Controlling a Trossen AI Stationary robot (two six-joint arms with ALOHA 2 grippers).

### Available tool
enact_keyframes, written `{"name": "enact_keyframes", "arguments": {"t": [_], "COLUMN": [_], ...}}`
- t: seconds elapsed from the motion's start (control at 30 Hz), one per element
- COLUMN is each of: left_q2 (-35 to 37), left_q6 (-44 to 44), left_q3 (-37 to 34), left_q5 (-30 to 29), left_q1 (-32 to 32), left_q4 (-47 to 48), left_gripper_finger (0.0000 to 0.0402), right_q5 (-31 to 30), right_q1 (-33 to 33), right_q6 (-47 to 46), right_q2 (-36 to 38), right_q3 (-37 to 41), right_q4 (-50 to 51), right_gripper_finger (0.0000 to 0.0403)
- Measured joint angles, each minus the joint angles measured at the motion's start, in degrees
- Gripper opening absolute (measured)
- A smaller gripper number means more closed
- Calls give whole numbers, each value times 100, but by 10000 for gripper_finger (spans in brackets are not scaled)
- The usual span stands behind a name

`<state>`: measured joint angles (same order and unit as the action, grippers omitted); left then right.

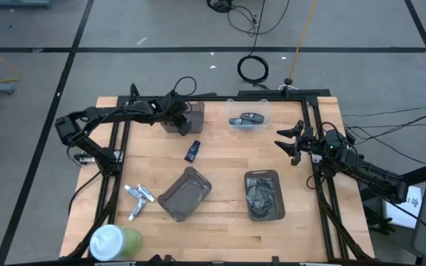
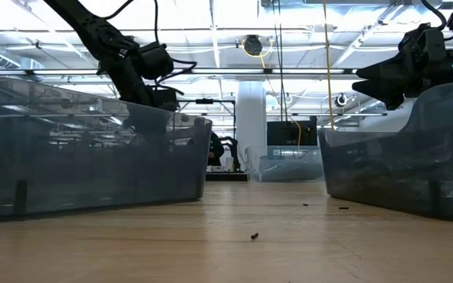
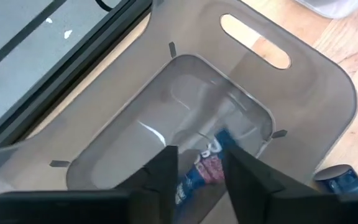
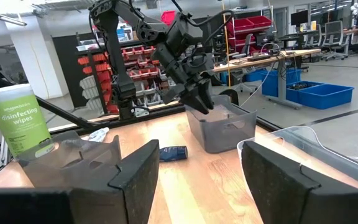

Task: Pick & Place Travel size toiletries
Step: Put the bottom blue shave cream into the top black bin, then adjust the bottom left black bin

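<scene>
My left gripper [image 1: 176,112] hangs over a small grey bin [image 1: 191,118] at the table's far left, fingers slanting down into it. In the left wrist view its fingers stand apart, with a small blue-white-pink tube [image 3: 205,165] in the gap, low in the bin [image 3: 303,81]. Several white-and-silver tubes [image 1: 139,199] lie flat on the table at the near left. A small blue toiletry [image 1: 191,151] lies on the wood near the bin. My right gripper [image 1: 288,144] waits open at the table's right side, nothing between its fingers [image 4: 135,174]. My left gripper has one finger [image 3: 163,177] on each side of the tube's middle [image 3: 210,155], coming from above at a slant. The tube lies along the gap inside the bin. I cannot tell whether the fingers touch it.
A clear container [image 1: 248,114] with dark items stands at the far middle. Two dark trays [image 1: 185,193] [image 1: 263,195] sit near the table's middle. A green wipes canister [image 1: 113,242] stands at the near left corner. The small blue toiletry lies between the trays and the bin.
</scene>
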<state>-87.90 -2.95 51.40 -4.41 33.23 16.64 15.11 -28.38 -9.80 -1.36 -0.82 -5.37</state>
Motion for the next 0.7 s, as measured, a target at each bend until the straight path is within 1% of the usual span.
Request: {"name": "enact_keyframes", "arguments": {"t": [0.13,0.27,0.4,0.47,0.6,0.7], "left_q2": [74,288,627,763,1009,1083], "left_q6": [288,601,870,934,812,688], "left_q3": [0,0,0,0,3,4], "left_q5": [-29,-34,0,115,168,228], "left_q1": [-139,-540,-1158,-1518,-2149,-2534], "left_q4": [87,276,431,516,392,516], "left_gripper_finger": [168,185,180,173,160,150], "right_q5": [-1,-1,-2,0,0,0], "right_q1": [-1,0,0,-1,-2,-1], "right_q6": [0,0,2,1,0,1], "right_q2": [0,1,2,1,2,2], "right_q3": [0,1,2,0,0,0], "right_q4": [0,-2,-2,-2,-2,-2], "right_gripper_finger": [217,215,218,219,218,217]}}
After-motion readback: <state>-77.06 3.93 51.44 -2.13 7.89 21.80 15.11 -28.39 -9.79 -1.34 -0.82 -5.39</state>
